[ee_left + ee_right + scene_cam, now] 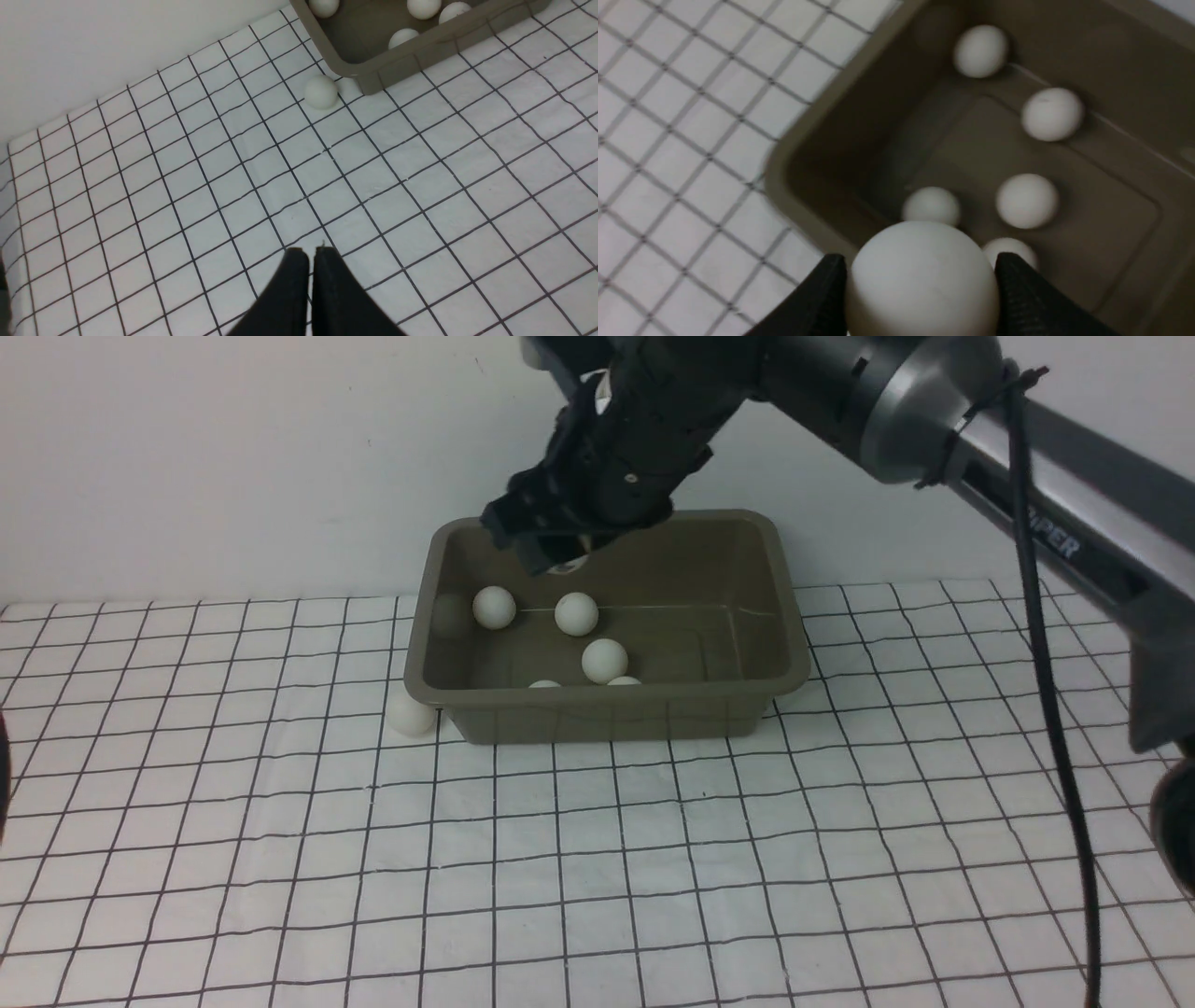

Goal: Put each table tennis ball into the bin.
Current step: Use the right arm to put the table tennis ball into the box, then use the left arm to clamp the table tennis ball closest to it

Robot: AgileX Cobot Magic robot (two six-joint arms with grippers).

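Nearest the robot, the left gripper [310, 256] hung over bare gridded cloth [420, 196] towards the table's near-left side, its two fingers pressed together with nothing between them. Farther out, one loose ball [412, 713] lay on the cloth just beside the near-left corner of the bin [607, 714], tucked under the flared rim; whether it touched the wall could not be told. The bin stood at the middle of the table's far edge, close to the back wall, and five balls [604, 660] rested on its floor, two hard against the near wall and three farther in. Above the bin's far-left part, the right gripper [920, 260] pointed down into it with its fingers clamped on either side of the held ball [920, 289], so six of seven looked home or nearly so. These balls seemed very light, stiff-shelled and smooth, so they would likely roll at a nudge and squirt out of an off-centre pinch. The best hold looked to be across the widest part, closed gently. The loose ball probably needed fingers set along the bin's wall rather than across it, since the rim overhung it.
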